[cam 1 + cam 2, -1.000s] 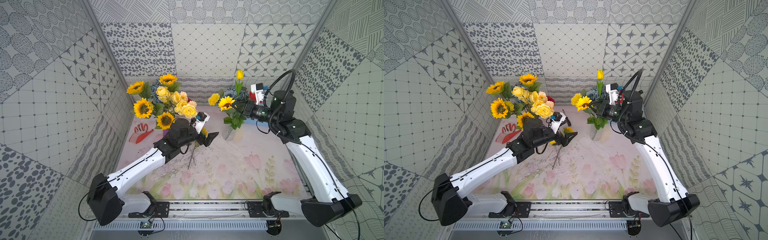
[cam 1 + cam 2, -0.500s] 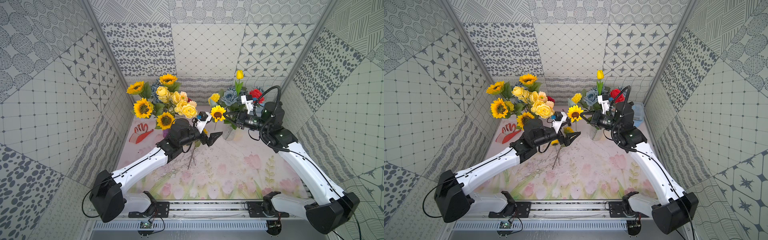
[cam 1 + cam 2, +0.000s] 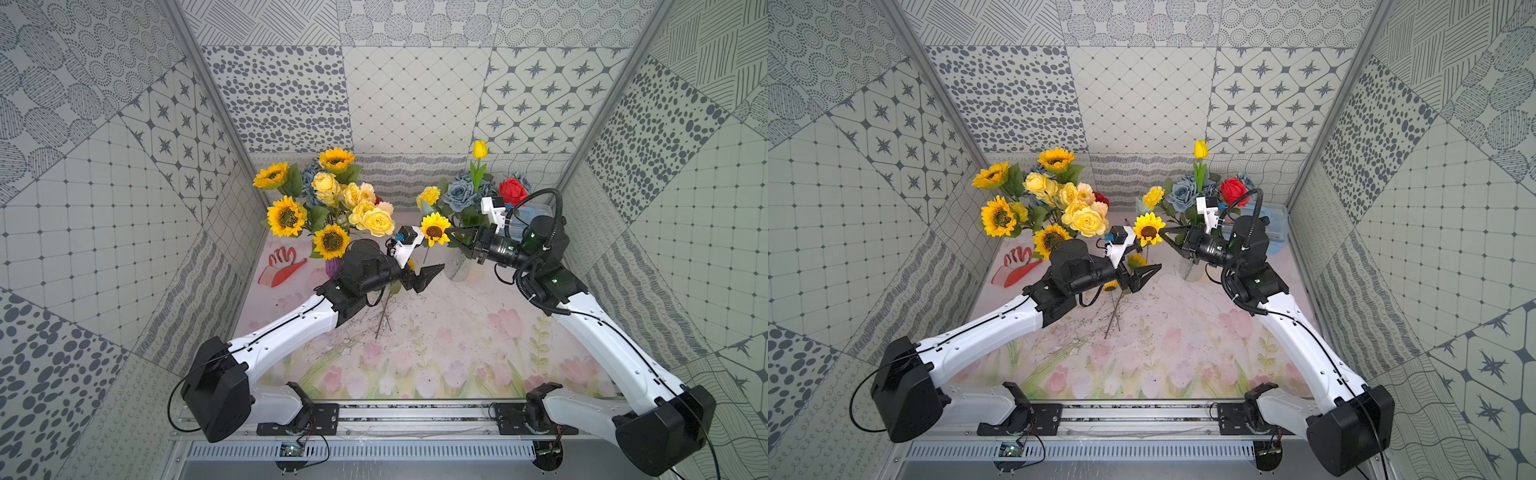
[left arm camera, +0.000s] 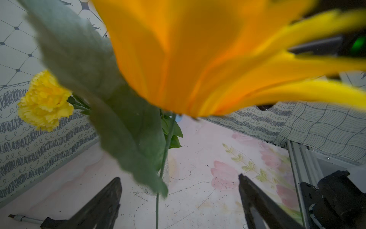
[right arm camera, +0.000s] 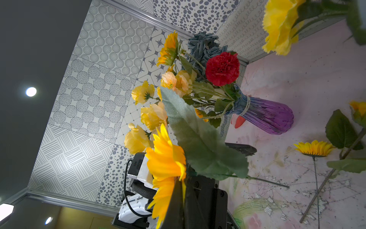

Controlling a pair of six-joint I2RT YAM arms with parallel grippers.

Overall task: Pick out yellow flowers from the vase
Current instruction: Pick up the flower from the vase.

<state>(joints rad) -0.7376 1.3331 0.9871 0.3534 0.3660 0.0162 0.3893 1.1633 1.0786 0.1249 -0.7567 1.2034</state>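
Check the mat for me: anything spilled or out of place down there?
Yes. A loose sunflower and a few bare stems lie flat on the mat near the left arm, in no vase; they may simply be flowers already picked out. The mat itself looks scuffed and sprinkled with dark specks.

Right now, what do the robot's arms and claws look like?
The left arm and right arm have smooth white shells with chunky black joints and thin black cables. The left gripper and right gripper each have black, pointed, triangle-shaped fingers, with a small white camera bracket above the wrist.
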